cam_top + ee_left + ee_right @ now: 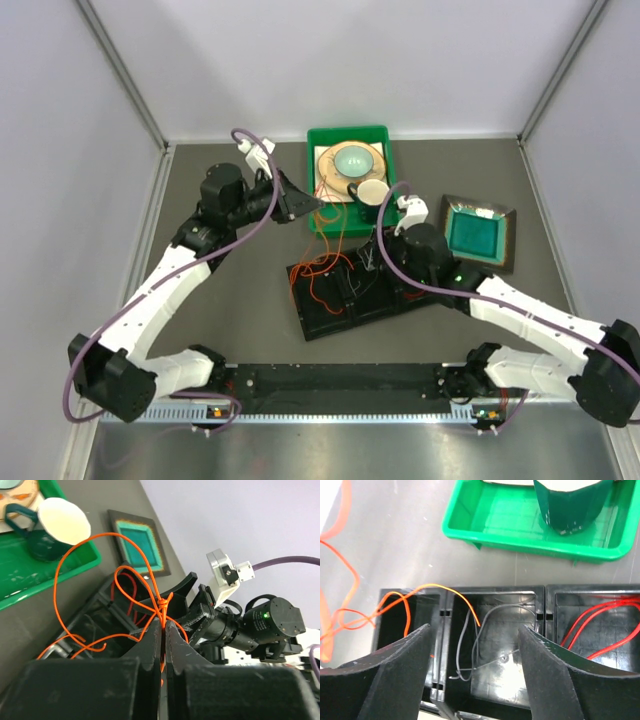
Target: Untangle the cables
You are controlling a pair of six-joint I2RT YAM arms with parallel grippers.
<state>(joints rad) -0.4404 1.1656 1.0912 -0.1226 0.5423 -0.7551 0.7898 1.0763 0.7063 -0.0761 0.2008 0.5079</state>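
My left gripper is shut on the orange cable, pinching it just below a small knot. The cable's loops rise above the black compartment tray and trail down into it. My right gripper stands open over the tray's middle compartment with nothing between its fingers. A thin grey cable lies loose in that compartment, and the orange cable's free end arches in over the divider. A red cable lies in the compartment to the right. From above, the left gripper is raised left of the right gripper.
A green bin behind the tray holds a plate with a bowl and a dark green mug. A square teal dish sits to the right of the tray. The right arm reaches in close beside the left gripper.
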